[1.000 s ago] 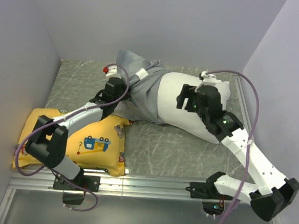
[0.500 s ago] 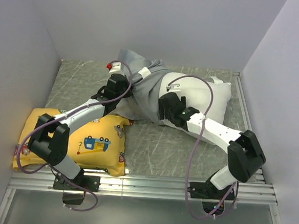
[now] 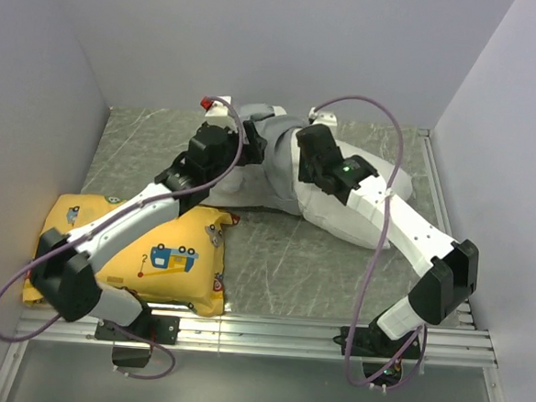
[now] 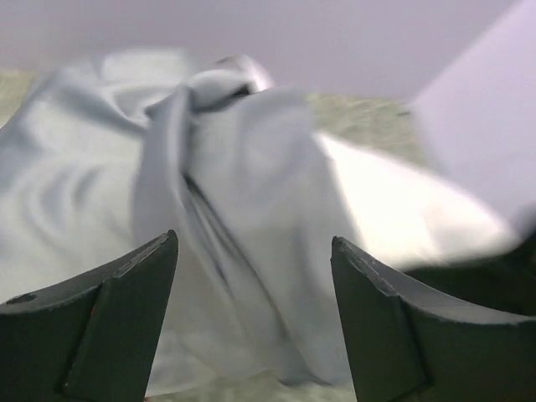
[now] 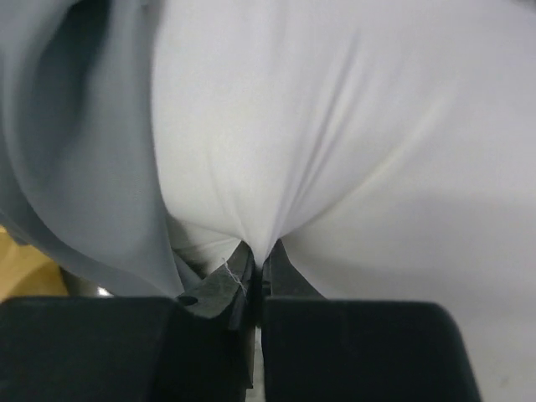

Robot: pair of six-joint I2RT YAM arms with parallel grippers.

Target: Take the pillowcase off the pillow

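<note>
The grey marbled worktop (image 3: 282, 257) filled the middle of the overhead view. The plump white pillow (image 3: 333, 217) lay at its upper centre and right, slanting down toward the right. The grey pillowcase (image 3: 266, 169) was bunched in wrinkled folds over the pillow's left end, near the back wall, with most of the white pillow bare. In the left wrist view the pillowcase (image 4: 251, 209) appeared blurred, heaped in ridges with the pillow showing pale at the right. A yellow cushion (image 3: 172, 259) printed with cartoon vehicles lay at the lower left of the overhead view, apart from the pillow and under the left arm. The left gripper (image 4: 254, 243) faced the bunched pillowcase with its jaws spread wide and nothing between them. The right gripper (image 5: 261, 255) had its jaws closed tight on a pucker of the pillow's white fabric, just beside the hanging grey edge of the pillowcase (image 5: 92, 151).
</note>
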